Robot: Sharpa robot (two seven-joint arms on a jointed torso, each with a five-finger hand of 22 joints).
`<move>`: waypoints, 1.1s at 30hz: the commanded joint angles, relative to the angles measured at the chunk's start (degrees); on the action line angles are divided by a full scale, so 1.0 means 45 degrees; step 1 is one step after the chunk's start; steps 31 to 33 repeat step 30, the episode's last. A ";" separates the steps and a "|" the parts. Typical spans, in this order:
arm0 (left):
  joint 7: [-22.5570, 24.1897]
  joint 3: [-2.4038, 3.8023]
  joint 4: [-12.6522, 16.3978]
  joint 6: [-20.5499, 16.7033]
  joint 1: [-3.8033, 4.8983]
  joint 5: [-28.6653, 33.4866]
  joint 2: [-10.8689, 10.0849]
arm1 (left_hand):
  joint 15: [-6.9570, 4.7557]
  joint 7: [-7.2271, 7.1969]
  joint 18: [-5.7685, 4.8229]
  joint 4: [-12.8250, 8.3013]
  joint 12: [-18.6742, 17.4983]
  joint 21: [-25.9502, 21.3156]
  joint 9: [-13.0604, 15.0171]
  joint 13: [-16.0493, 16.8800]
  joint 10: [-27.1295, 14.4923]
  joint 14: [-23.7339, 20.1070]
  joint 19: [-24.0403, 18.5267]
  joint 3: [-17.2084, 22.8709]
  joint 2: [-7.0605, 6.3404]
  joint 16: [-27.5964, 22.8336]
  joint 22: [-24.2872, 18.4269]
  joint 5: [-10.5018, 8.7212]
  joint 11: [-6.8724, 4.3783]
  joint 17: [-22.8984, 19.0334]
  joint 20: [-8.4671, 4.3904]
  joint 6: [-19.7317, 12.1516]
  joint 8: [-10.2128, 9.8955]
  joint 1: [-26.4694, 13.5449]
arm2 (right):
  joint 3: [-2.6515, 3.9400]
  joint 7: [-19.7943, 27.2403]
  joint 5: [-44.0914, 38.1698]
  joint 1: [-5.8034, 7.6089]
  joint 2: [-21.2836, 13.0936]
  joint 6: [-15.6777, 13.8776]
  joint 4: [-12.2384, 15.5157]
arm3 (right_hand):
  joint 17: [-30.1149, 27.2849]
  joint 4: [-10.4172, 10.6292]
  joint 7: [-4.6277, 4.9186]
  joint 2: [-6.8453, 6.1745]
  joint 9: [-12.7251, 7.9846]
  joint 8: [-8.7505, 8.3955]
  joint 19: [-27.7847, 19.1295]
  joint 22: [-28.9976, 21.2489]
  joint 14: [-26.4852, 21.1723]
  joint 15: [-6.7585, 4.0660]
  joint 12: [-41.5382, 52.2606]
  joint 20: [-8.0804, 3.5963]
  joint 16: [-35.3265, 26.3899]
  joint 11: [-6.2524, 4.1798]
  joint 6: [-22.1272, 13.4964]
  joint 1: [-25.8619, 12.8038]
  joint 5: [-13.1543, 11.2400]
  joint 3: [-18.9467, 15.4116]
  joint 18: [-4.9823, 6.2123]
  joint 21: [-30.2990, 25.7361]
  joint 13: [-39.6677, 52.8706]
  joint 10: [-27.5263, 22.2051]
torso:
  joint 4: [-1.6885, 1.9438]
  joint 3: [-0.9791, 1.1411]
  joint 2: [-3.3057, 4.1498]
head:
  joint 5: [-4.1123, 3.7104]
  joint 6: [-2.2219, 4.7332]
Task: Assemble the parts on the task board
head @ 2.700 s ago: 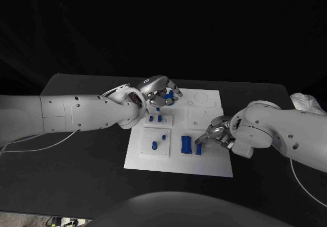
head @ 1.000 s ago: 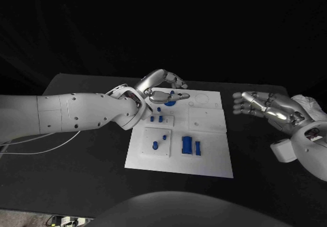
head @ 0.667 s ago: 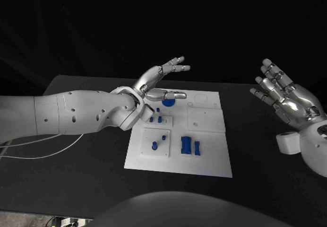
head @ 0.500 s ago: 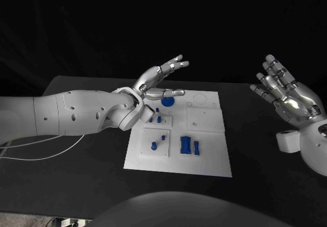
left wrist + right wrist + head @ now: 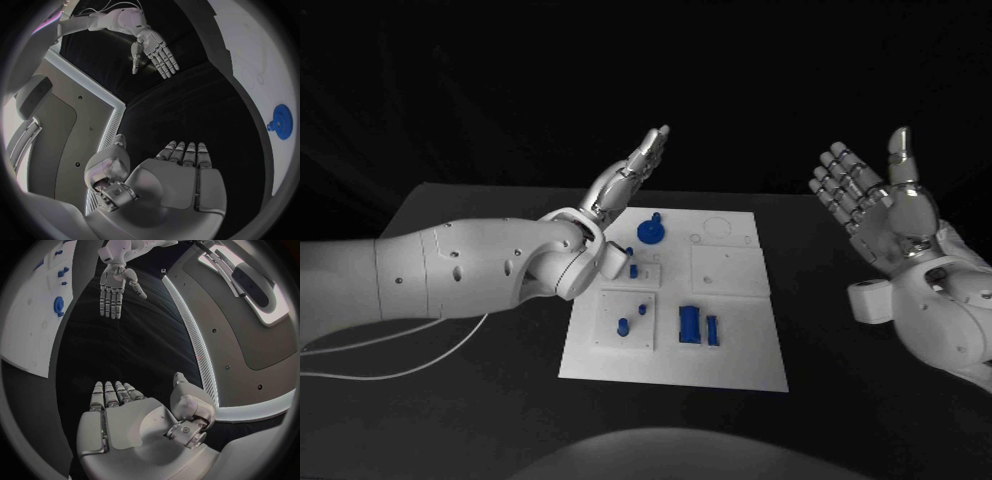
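Both hands lifted off board since earlier frames; I now see them raised, flat, fingers straight, holding nothing. Near: task board point(image 5: 733, 355) on tabletop point(image 5: 473, 400), blue parts point(image 5: 689, 324) seated in front plates, pegs mid-board. Farther: blue gear point(image 5: 651, 232) sits at board's far end. Beyond: left hand point(image 5: 629, 172) and right hand point(image 5: 877, 205) well above board, palms facing. I judge assembly done or paused.

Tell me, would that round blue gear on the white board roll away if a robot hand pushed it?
Probably not: the blue gear appears to lie flat on the task board, so it would likely slide. Its toothed rim should aid gripping. It looks small, probably light.
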 commanded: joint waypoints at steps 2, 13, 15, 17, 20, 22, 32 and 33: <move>-0.0593 0.0599 -0.0061 -0.1612 -0.0598 0.2284 0.0474 | -0.0074 0.0005 -0.0081 -0.0043 -0.0042 -0.0045 -0.0010 -0.0018 -0.0001 -0.0006 -0.0002 0.0012 0.0016 -0.0045 -0.0016 -0.0033 0.0066 -0.0012 -0.0039 -0.0064 -0.0040 -0.1197 | 0.0495 -0.0157 0.0786 -0.0641 0.0615 -0.2284 -0.0359 | -0.0013 -0.0050 0.0048 -0.0004 -0.0012 -0.0043 0.0002 -0.0013 0.0002 -0.0108 -0.0044 -0.0065 -0.0036 0.0067 -0.0001 -0.1291 -0.0043 -0.0003 -0.0081 -0.0047 -0.0013 -0.0002 | 0.0824 0.0027 -0.0468 | -0.0865 0.0862; -0.1177 0.1788 -0.0176 -0.3049 -0.1665 0.4422 0.1264 | -0.0074 0.0005 -0.0081 -0.0043 -0.0042 -0.0045 -0.0010 -0.0018 -0.0001 -0.0006 -0.0002 0.0012 0.0016 -0.0045 -0.0016 -0.0033 0.0066 -0.0012 -0.0039 -0.0064 -0.0040 -0.1197 | 0.1804 -0.0409 0.1827 -0.2169 0.2017 -0.5377 -0.1160 | -0.0013 -0.0050 0.0048 -0.0004 -0.0012 -0.0043 0.0002 -0.0013 0.0002 -0.0108 -0.0044 -0.0065 -0.0036 0.0067 -0.0001 -0.1291 -0.0043 -0.0003 -0.0081 -0.0047 -0.0013 -0.0002 | 0.2180 0.0071 -0.1243 | -0.2563 0.2526; -0.1182 0.1798 -0.0177 -0.3061 -0.1674 0.4440 0.1271 | -0.0074 0.0005 -0.0081 -0.0043 -0.0042 -0.0045 -0.0010 -0.0018 -0.0001 -0.0006 -0.0002 0.0012 0.0016 -0.0045 -0.0016 -0.0033 0.0066 -0.0012 -0.0039 -0.0064 -0.0040 -0.1197 | 0.1876 -0.0423 0.1884 -0.2253 0.2094 -0.5547 -0.1204 | -0.0013 -0.0050 0.0048 -0.0004 -0.0012 -0.0043 0.0002 -0.0013 0.0002 -0.0108 -0.0044 -0.0065 -0.0036 0.0067 -0.0001 -0.1291 -0.0043 -0.0003 -0.0081 -0.0047 -0.0013 -0.0002 | 0.2270 0.0074 -0.1295 | -0.2676 0.2636; -0.1182 0.1798 -0.0177 -0.3061 -0.1674 0.4440 0.1271 | -0.0074 0.0005 -0.0081 -0.0043 -0.0042 -0.0045 -0.0010 -0.0018 -0.0001 -0.0006 -0.0002 0.0012 0.0016 -0.0045 -0.0016 -0.0033 0.0066 -0.0012 -0.0039 -0.0064 -0.0040 -0.1197 | 0.1907 -0.0429 0.1909 -0.2289 0.2127 -0.5620 -0.1223 | -0.0013 -0.0050 0.0048 -0.0004 -0.0012 -0.0043 0.0002 -0.0013 0.0002 -0.0108 -0.0044 -0.0065 -0.0036 0.0067 -0.0001 -0.1291 -0.0043 -0.0003 -0.0081 -0.0047 -0.0013 -0.0002 | 0.2326 0.0076 -0.1327 | -0.2747 0.2706; -0.1182 0.1798 -0.0177 -0.3061 -0.1674 0.4440 0.1271 | -0.0074 0.0005 -0.0081 -0.0043 -0.0042 -0.0045 -0.0010 -0.0018 -0.0001 -0.0006 -0.0002 0.0012 0.0016 -0.0045 -0.0016 -0.0033 0.0066 -0.0012 -0.0039 -0.0064 -0.0040 -0.1197 | 0.1907 -0.0429 0.1909 -0.2289 0.2127 -0.5620 -0.1223 | -0.0013 -0.0050 0.0048 -0.0004 -0.0012 -0.0043 0.0002 -0.0013 0.0002 -0.0108 -0.0044 -0.0065 -0.0036 0.0067 -0.0001 -0.1291 -0.0043 -0.0003 -0.0081 -0.0047 -0.0013 -0.0002 | 0.2332 0.0076 -0.1330 | -0.2754 0.2712; -0.1182 0.1798 -0.0177 -0.3061 -0.1674 0.4440 0.1271 | -0.0074 0.0005 -0.0081 -0.0043 -0.0042 -0.0045 -0.0010 -0.0018 -0.0001 -0.0006 -0.0002 0.0012 0.0016 -0.0045 -0.0016 -0.0033 0.0066 -0.0012 -0.0039 -0.0064 -0.0040 -0.1197 | 0.1907 -0.0429 0.1909 -0.2289 0.2127 -0.5620 -0.1223 | -0.0013 -0.0050 0.0048 -0.0004 -0.0012 -0.0043 0.0002 -0.0013 0.0002 -0.0108 -0.0044 -0.0065 -0.0036 0.0067 -0.0001 -0.1291 -0.0043 -0.0003 -0.0081 -0.0047 -0.0013 -0.0002 | 0.2332 0.0076 -0.1330 | -0.2754 0.2712; -0.1182 0.1798 -0.0177 -0.3061 -0.1674 0.4440 0.1271 | -0.0074 0.0005 -0.0081 -0.0043 -0.0042 -0.0045 -0.0010 -0.0018 -0.0001 -0.0006 -0.0002 0.0012 0.0016 -0.0045 -0.0016 -0.0033 0.0066 -0.0012 -0.0039 -0.0064 -0.0040 -0.1197 | 0.1907 -0.0429 0.1909 -0.2289 0.2127 -0.5620 -0.1223 | -0.0013 -0.0050 0.0048 -0.0004 -0.0012 -0.0043 0.0002 -0.0013 0.0002 -0.0108 -0.0044 -0.0065 -0.0036 0.0067 -0.0001 -0.1291 -0.0043 -0.0003 -0.0081 -0.0047 -0.0013 -0.0002 | 0.2332 0.0076 -0.1330 | -0.2754 0.2712; -0.1182 0.1798 -0.0177 -0.3061 -0.1674 0.4440 0.1271 | -0.0074 0.0005 -0.0081 -0.0043 -0.0042 -0.0045 -0.0010 -0.0018 -0.0001 -0.0006 -0.0002 0.0012 0.0016 -0.0045 -0.0016 -0.0033 0.0066 -0.0012 -0.0039 -0.0064 -0.0040 -0.1197 | 0.1907 -0.0429 0.1909 -0.2289 0.2127 -0.5620 -0.1223 | -0.0013 -0.0050 0.0048 -0.0004 -0.0012 -0.0043 0.0002 -0.0013 0.0002 -0.0108 -0.0044 -0.0065 -0.0036 0.0067 -0.0001 -0.1291 -0.0043 -0.0003 -0.0081 -0.0047 -0.0013 -0.0002 | 0.2332 0.0076 -0.1330 | -0.2754 0.2712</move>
